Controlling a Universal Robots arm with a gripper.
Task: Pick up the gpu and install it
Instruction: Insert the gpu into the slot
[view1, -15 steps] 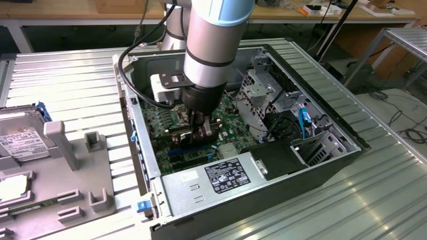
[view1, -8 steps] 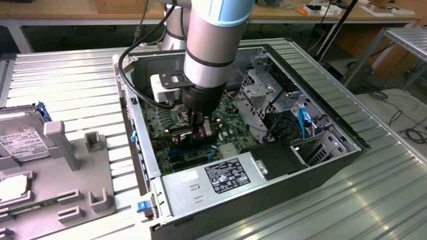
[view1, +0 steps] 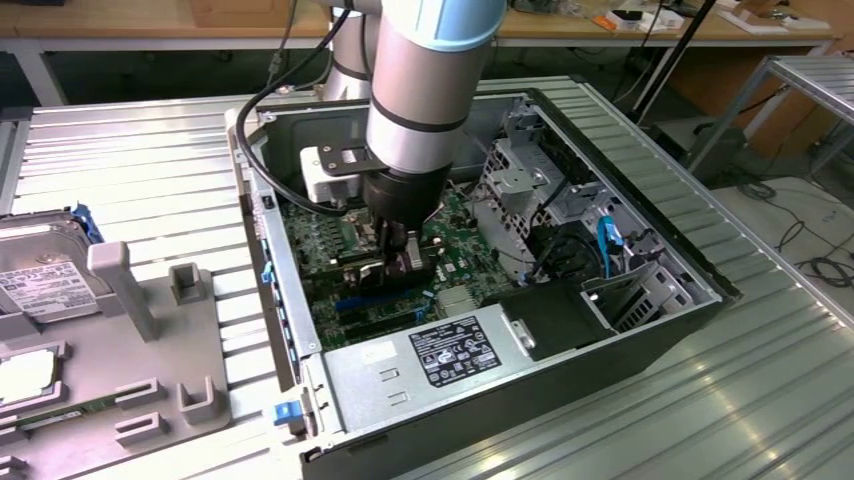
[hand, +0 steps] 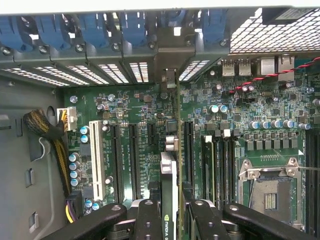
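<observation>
Where the arm (view1: 420, 100) reaches: down from above into the open computer case (view1: 654, 240), which lies on its side on a ribbed metal table (view1: 134, 150).
Gripper (hand: 172, 222): low over the green motherboard (hand: 145, 112), its two black fingers (hand: 148, 220) closed from either side on a thin card.
Card held: the gpu (hand: 169, 190), standing on edge between the fingers and seen edge-on in the wrist view, with a small green logo on its rim.
Gpu's place: in line with the row of black expansion slots (hand: 132, 160), with slots on both sides of it; its far end points at the case's rear wall, under the blue clips (hand: 135, 30). Whether it is seated in a slot, I cannot tell.
Near it on the board: a white slot (hand: 96, 160) beyond the black ones, and the processor socket (hand: 270, 187) on the other side.
Power supply (view1: 414, 365): a silver box with a label, at the case's near end.
Outside the case: a hard drive (view1: 40, 270) and a grey holder (view1: 147, 330), on the exterior view's left.
</observation>
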